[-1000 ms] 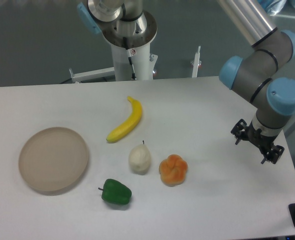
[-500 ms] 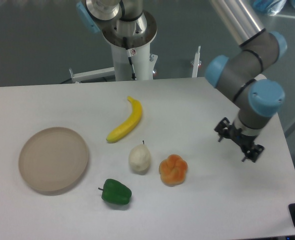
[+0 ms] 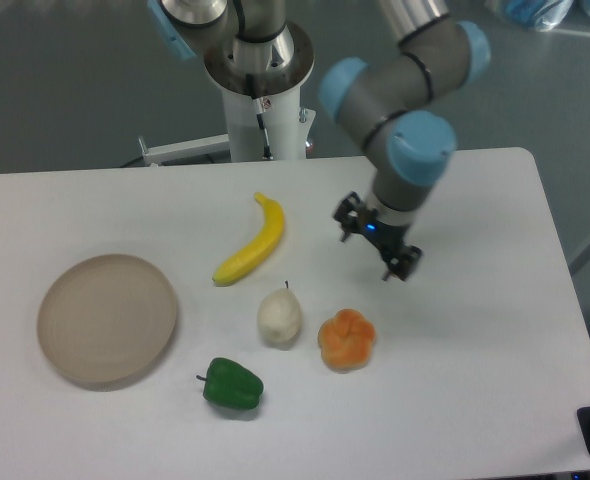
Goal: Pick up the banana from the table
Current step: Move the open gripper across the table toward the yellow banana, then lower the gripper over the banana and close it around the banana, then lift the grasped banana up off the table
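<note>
Gripper (image 3: 378, 246) found spread and empty above table (image 3: 475, 400), clear of fruit; banana (image 3: 251, 244) lay untouched to its left, awaiting approach

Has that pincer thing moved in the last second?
Yes. The pincer has swung left across the table, from near its right edge toward the banana, which lies untouched.

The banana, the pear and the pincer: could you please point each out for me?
banana (image 3: 251, 243): fixed camera, middle of its curved yellow body.
pear (image 3: 279, 317): fixed camera, centre of its pale body.
pincer (image 3: 378, 249): fixed camera, midway between its two dark fingertips.
</note>
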Motion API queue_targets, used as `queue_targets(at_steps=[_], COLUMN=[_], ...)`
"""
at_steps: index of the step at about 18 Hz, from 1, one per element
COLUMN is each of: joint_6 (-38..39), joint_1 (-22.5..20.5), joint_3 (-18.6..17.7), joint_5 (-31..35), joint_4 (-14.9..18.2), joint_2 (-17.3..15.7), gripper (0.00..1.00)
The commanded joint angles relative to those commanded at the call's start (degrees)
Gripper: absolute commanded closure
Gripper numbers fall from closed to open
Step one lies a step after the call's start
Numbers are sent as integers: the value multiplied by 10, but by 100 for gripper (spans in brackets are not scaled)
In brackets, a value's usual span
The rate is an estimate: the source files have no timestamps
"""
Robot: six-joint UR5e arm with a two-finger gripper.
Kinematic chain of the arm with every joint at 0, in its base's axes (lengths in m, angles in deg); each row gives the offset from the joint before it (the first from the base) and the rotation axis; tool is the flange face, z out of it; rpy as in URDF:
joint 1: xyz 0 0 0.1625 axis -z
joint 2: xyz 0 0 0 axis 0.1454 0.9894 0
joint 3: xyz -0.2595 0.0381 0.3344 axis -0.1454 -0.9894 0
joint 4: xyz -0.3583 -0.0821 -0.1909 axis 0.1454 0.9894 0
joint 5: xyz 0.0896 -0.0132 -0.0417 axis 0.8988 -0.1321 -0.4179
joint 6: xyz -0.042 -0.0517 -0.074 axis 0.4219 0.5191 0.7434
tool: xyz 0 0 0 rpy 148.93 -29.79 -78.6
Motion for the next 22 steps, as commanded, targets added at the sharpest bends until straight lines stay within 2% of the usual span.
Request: queue_targets(at_steps=[2, 4, 6, 9, 13, 15, 17, 18, 19, 20, 22], joint_6=[78, 111, 123, 129, 130, 130, 134, 141, 144, 145, 144], joint_1=[38, 56, 58, 63, 74, 79, 79, 79, 79, 79, 79], joint_3=[-23, -42, -62, -84, -101, -102, -102, -101, -99, -96, -91], joint_5=[1, 3, 4, 4, 8, 11, 11, 11, 11, 11, 12], joint_4=[-3, -43, -67, -84, -128, -134, -133, -133, -132, -132, -132], joint_2=[-3, 13, 14, 16, 42, 49, 47, 46, 45, 44, 42], gripper=[0, 0, 0, 0, 0, 2, 30, 55, 73, 87, 99])
